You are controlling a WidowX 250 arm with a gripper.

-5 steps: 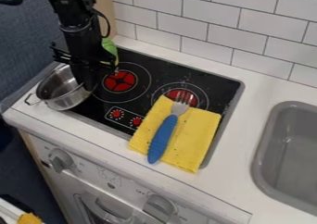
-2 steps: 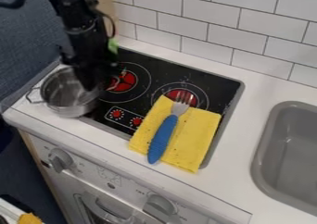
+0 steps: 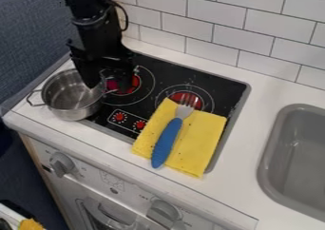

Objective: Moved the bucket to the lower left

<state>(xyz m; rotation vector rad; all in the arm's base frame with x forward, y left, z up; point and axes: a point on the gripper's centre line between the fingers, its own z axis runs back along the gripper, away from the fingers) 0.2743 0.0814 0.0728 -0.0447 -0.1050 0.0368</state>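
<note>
The metal pot (image 3: pixel 71 111) sits left of the gripper (image 3: pixel 111 84).

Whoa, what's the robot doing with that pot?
The robot's black gripper is down at the right side of the silver pot. It's open and not holding on. The pot sits upright at the left front corner of the stove, so it looks to be where the robot wants it. A fork with a blue handle lies on a folded yellow cloth, and the gripper isn't touching either.
</note>
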